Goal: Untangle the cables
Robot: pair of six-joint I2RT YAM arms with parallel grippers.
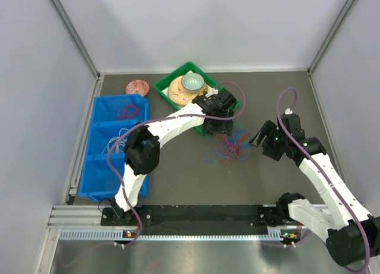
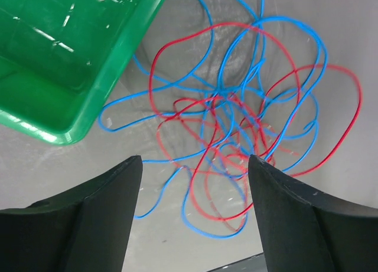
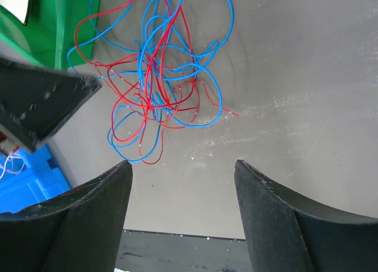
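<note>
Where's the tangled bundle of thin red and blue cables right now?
In the top view the red-and-blue cable tangle lies mid-table, just in front of the green plastic tray, between the left gripper and right gripper.

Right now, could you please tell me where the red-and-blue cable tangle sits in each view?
Top external: cable tangle just right of centre, below the green bin.
Left wrist: tangle in the middle and right of the frame.
Right wrist: tangle at upper left.
Shared landmark: the green bin, beside the tangle everywhere.

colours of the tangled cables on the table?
Red and blue. The tangled cables show best in the left wrist view.
</note>
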